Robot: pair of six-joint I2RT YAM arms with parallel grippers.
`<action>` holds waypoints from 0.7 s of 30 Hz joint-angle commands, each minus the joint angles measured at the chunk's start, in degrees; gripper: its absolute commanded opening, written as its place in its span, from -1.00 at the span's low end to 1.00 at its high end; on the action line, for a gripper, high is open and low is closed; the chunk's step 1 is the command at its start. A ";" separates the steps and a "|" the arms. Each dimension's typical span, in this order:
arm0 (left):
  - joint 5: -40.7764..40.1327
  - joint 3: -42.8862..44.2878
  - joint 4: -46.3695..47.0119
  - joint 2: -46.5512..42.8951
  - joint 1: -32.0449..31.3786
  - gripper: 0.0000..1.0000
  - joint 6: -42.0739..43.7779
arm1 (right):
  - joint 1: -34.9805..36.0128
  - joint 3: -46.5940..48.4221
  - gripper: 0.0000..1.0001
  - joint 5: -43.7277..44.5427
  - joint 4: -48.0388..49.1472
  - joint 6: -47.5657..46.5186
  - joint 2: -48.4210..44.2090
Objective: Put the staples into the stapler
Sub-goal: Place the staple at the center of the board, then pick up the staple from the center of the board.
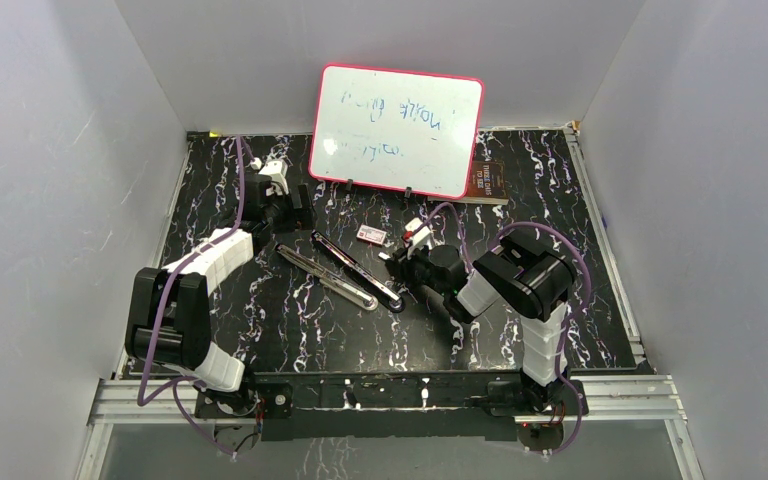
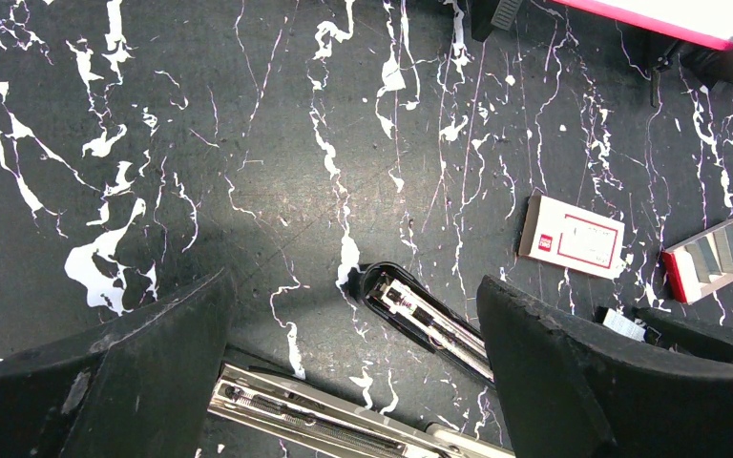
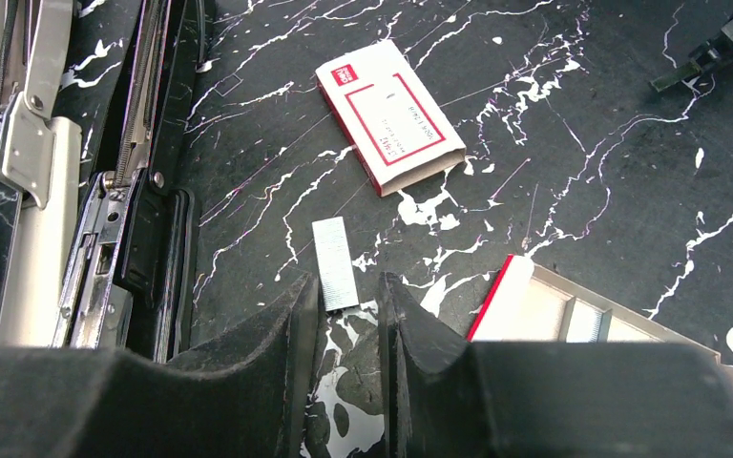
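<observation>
A black stapler [image 1: 345,273] and a beige-grey one lie opened flat at the table's middle, side by side. In the left wrist view the black stapler [image 2: 420,320] and the beige-grey one lie below my left gripper [image 2: 353,281], which is wide open and empty above them. A short silvery strip of staples [image 3: 334,262] lies flat on the table. My right gripper [image 3: 351,291] is open by a narrow gap, and the strip's near end sits at its fingertips without being pinched. The staplers are to the left of it.
A white box with a red label [image 3: 389,114] lies beyond the strip. A red-edged tray [image 3: 544,305] holding more staples sits right of my right gripper. A pink-framed whiteboard [image 1: 397,130] stands at the back, with a brown object [image 1: 487,180] behind it.
</observation>
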 commanded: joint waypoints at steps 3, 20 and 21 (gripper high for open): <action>0.84 -0.55 0.63 -0.76 0.22 0.93 -0.16 | 0.52 -0.81 -0.34 -2.71 -11.23 -2.16 3.40; 0.82 -0.50 0.62 -0.82 0.25 0.93 -0.06 | 1.07 -0.31 -0.71 -4.30 -10.83 -2.96 3.65; 0.84 -0.51 0.66 -0.82 0.23 0.93 -0.11 | 1.09 -0.43 -0.72 -4.04 -10.63 -2.69 3.39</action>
